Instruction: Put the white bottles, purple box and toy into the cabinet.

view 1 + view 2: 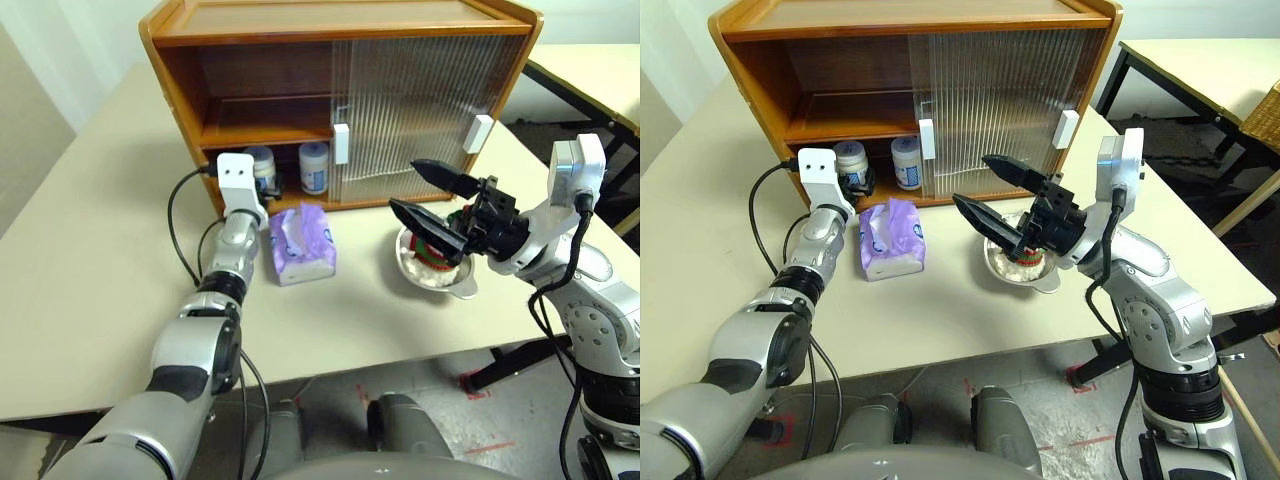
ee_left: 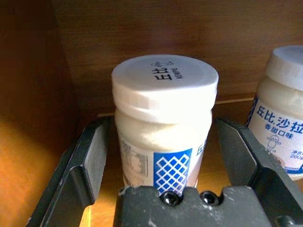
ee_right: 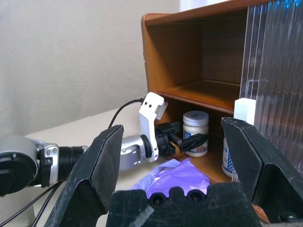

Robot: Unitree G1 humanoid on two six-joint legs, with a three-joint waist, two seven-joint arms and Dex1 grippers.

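While both white bottles (image 1: 313,166) stand on the cabinet (image 1: 190,80) floor, left gripper (image 2: 163,156) straddles one, jaws released; right gripper (image 1: 437,205) waits spread above the bowled toy (image 1: 433,255); purple box (image 1: 301,243) lies outside.

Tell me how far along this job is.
Done: both bottles stand on the cabinet's lower shelf. In hand: nothing; the left gripper is open around the left bottle, with gaps on both sides, and the right gripper hangs open over the bowl. Left: the purple box on the table and the toy in the bowl.
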